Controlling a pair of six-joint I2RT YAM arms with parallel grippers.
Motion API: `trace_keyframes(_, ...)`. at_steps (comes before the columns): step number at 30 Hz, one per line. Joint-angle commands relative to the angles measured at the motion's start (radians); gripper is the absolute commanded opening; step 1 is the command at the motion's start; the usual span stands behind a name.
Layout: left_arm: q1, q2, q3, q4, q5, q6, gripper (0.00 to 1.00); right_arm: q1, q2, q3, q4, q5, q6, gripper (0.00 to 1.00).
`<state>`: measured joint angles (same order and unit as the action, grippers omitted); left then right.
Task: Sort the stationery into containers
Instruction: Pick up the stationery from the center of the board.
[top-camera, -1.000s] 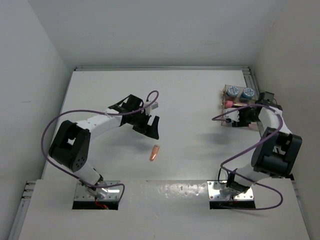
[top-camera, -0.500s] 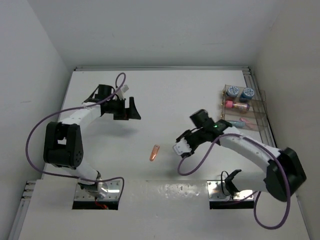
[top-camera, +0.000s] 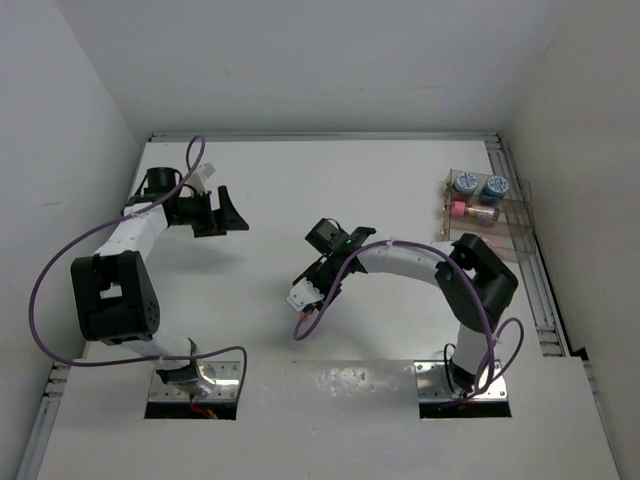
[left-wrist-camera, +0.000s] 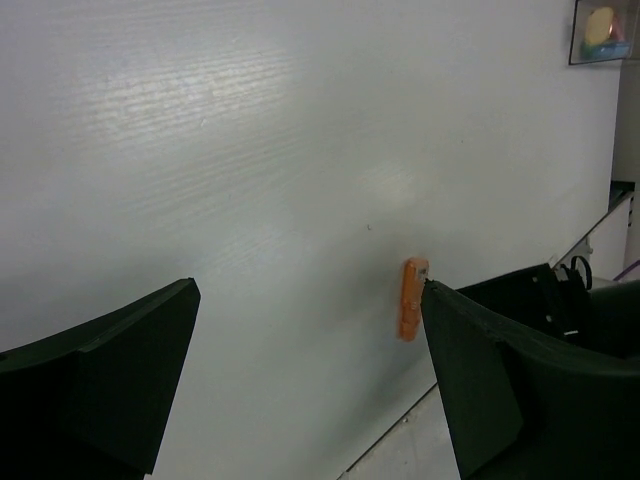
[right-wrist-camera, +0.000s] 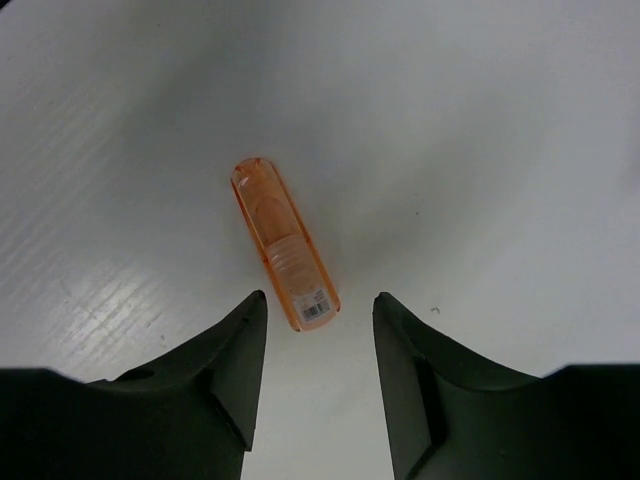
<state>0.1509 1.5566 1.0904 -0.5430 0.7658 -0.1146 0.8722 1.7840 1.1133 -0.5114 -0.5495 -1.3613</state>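
the right arm has swung from the clear box (top-camera: 485, 215) to mid-bench; the left arm has drawn back far-left. plain white walls (top-camera: 300, 60) enclose the white bench (top-camera: 380, 180). left hand (left-wrist-camera: 308, 290) gapes wide, holding nothing. right hand (right-wrist-camera: 320, 300) stands half-spread astride the near end of the orange capsule (right-wrist-camera: 283, 245), which lies flat and ungripped.

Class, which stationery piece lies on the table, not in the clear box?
The orange capsule, alone on the table at the right tool; the blue-and-white rolls and pink marker are in the clear box.
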Motion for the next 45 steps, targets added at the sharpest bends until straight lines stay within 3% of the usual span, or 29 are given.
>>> trace_keyframes(1, 0.015, -0.061, -0.020, -0.026, 0.056, 0.044, 1.00, 0.017, 0.053, 0.066, -0.033, -0.009, -0.032, 0.47)
trace_keyframes(11, 0.022, -0.021, -0.012, -0.020, 0.081, 0.033, 1.00, 0.034, 0.115, 0.057, -0.029, 0.016, -0.061, 0.53)
trace_keyframes(20, 0.029, -0.012, -0.001, -0.069, 0.081, 0.078, 1.00, 0.036, 0.215, 0.115, -0.091, 0.068, -0.078, 0.51)
trace_keyframes(30, 0.029, 0.028, 0.006, -0.071, 0.113, 0.082, 1.00, 0.031, 0.284, 0.198, -0.294, 0.128, -0.102, 0.30)
trace_keyframes(39, 0.029, 0.043, 0.025, -0.084, 0.129, 0.102, 1.00, -0.004, 0.252, 0.238, -0.314, 0.134, 0.042, 0.05)
trace_keyframes(45, 0.019, 0.068, 0.088, -0.120, 0.130, 0.156, 1.00, -0.160, 0.085, 0.186, -0.269, 0.131, 0.185, 0.04)
